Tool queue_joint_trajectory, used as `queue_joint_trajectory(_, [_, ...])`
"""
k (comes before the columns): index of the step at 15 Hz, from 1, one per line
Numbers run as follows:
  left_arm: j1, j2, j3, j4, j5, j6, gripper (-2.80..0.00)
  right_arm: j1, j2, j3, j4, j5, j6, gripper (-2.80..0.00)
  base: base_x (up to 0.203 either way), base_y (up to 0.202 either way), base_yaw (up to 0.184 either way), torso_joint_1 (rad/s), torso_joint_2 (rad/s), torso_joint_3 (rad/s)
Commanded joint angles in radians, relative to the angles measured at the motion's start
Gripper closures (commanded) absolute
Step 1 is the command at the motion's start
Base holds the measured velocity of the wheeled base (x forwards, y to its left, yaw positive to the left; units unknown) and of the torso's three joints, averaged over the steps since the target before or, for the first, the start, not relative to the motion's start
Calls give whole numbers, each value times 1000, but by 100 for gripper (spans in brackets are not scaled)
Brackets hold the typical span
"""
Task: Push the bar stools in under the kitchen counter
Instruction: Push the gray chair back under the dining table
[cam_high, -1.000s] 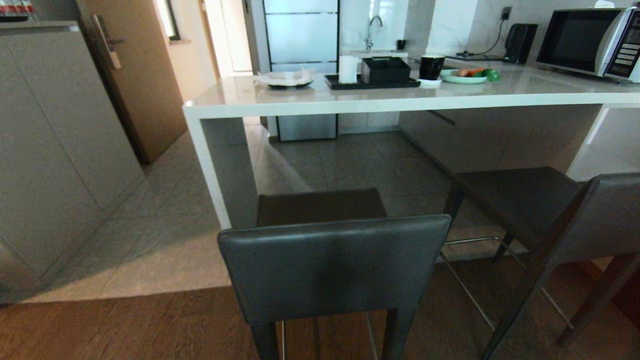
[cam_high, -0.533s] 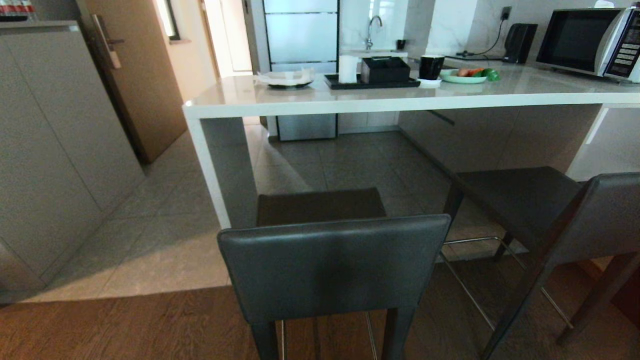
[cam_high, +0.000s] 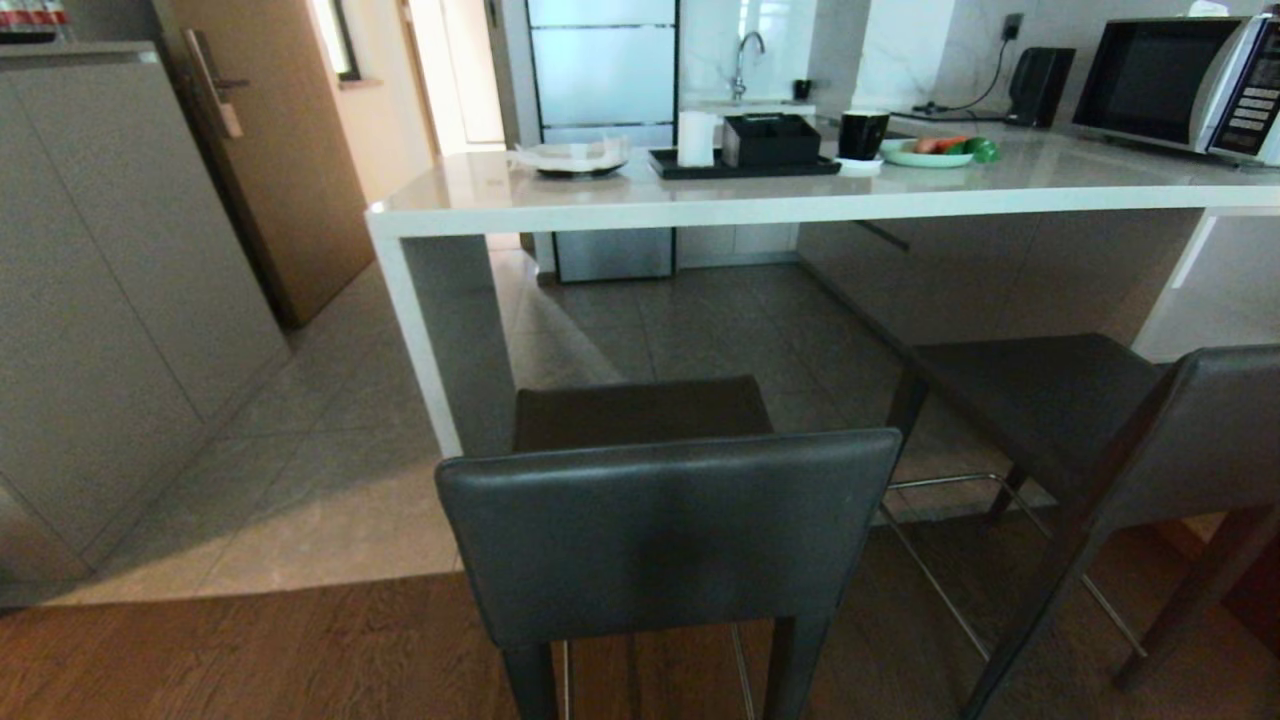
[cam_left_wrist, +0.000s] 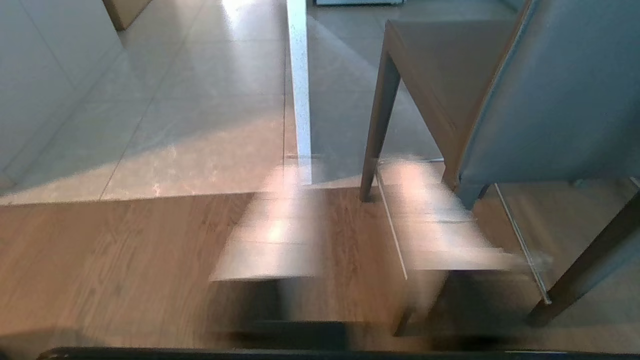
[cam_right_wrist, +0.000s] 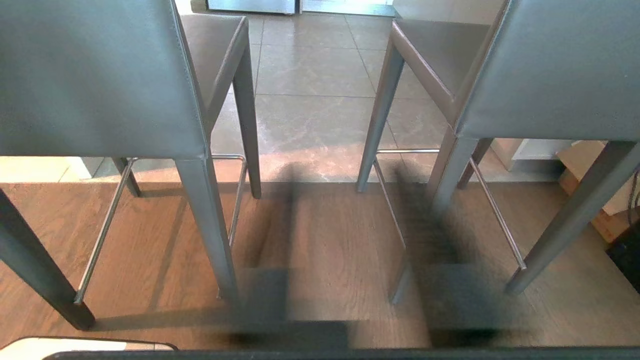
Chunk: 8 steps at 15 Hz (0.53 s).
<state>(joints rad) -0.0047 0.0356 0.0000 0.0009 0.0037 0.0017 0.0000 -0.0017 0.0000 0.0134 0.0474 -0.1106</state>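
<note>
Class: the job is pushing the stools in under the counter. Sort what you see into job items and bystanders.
Job: left bar stool, right bar stool, kitchen counter.
Bystanders: microwave, black tray, black cup, green plate, kettle.

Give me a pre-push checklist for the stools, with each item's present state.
1. Left stool faces the counter, backrest towards the robot: ok.
2. Right stool squared to the counter: ok.
3. Floor under the counter free of obstacles: ok.
4. Either stool already tucked under: not ok, both stand out.
5. Left gripper touching a stool: not ok, apart.
6. Right gripper touching a stool: not ok, between the two stools.
</note>
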Motion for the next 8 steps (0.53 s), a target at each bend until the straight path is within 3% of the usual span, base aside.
queue_joint_trajectory(1, [0,-15,0,1,1,0,0,0,0,0,0,0,0,0,0,0,0,0,0,0])
queue_joint_trajectory(8, [0,-30,0,1,1,0,0,0,2,0,-6,-31,78,0,0,0,0,0,0,0])
